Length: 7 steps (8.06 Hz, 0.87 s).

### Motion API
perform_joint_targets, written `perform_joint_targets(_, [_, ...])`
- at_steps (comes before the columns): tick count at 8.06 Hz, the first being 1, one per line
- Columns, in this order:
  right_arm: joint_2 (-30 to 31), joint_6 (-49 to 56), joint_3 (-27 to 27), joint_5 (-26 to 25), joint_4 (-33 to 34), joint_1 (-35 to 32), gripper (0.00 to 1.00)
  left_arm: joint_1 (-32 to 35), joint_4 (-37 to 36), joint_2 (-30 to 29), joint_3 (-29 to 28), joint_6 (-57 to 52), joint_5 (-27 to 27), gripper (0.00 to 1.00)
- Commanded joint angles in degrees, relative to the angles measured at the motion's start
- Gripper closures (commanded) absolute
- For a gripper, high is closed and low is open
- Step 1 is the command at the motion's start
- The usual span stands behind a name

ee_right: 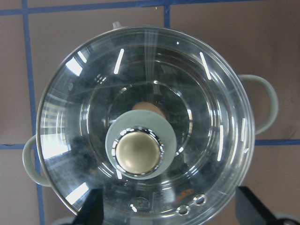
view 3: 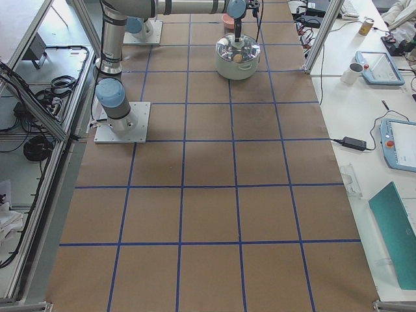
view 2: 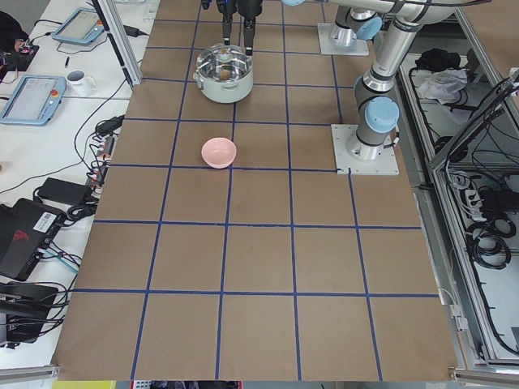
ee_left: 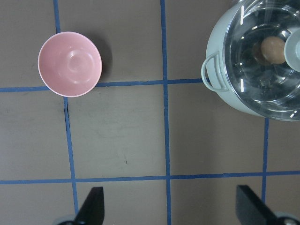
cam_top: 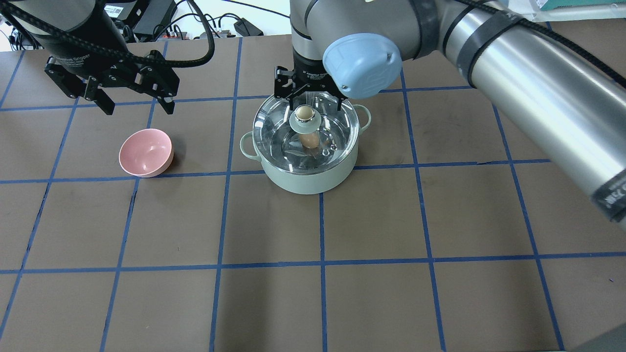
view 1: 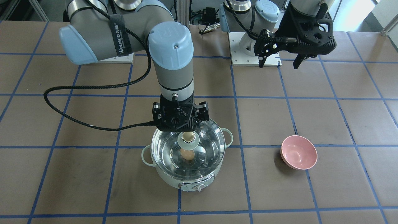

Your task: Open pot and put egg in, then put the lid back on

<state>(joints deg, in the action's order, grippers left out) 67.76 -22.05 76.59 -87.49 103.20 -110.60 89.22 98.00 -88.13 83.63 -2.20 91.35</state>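
Observation:
The mint-green pot (view 1: 174,180) stands mid-table with the clear glass lid (view 1: 208,137) resting on it. The tan egg (view 1: 187,154) lies inside and shows through the glass, also in the overhead view (cam_top: 309,140) and the right wrist view (ee_right: 147,108). My right gripper (view 1: 180,121) is open and empty, just above the lid's beige-capped knob (ee_right: 138,152), not touching it. My left gripper (cam_top: 137,105) is open and empty, hanging above the table beyond the pink bowl.
A pink bowl (cam_top: 145,152) sits empty on the table to the pot's left in the overhead view, about one grid square away. The right arm's black cable (view 1: 62,105) loops high above the table.

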Motion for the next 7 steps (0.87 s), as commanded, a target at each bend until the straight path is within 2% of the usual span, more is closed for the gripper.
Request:
perform_joint_targets(1, [6.83,5.16,0.40,0.04,-8.76,8.52,0.00,-0.01,0.00,0.06,0.04,0.00,0.06,0.00])
perform_joint_targets(3, [11.75,14.20,1.10,-2.06,-12.05,15.82,0.00,-0.01,0.00,-0.02,0.04,0.00,0.06,0.00])
perform_joint_targets(4, [13.78,17.36,2.41,-4.77,-12.23,18.64,0.00,-0.01,0.00,0.06,0.04,-0.09,0.06,0.00])
perform_joint_targets(5, [15.02,22.18,3.81,-5.58,-12.23,20.32,0.00,0.08,-0.43,-0.02,0.04,-0.09,-0.03,0.00])
perform_joint_targets(7, [15.56,22.58,5.32,-6.20,-12.14,20.96,0.00,0.08,-1.84,-0.02,0.31,0.09,-0.38,0.00])
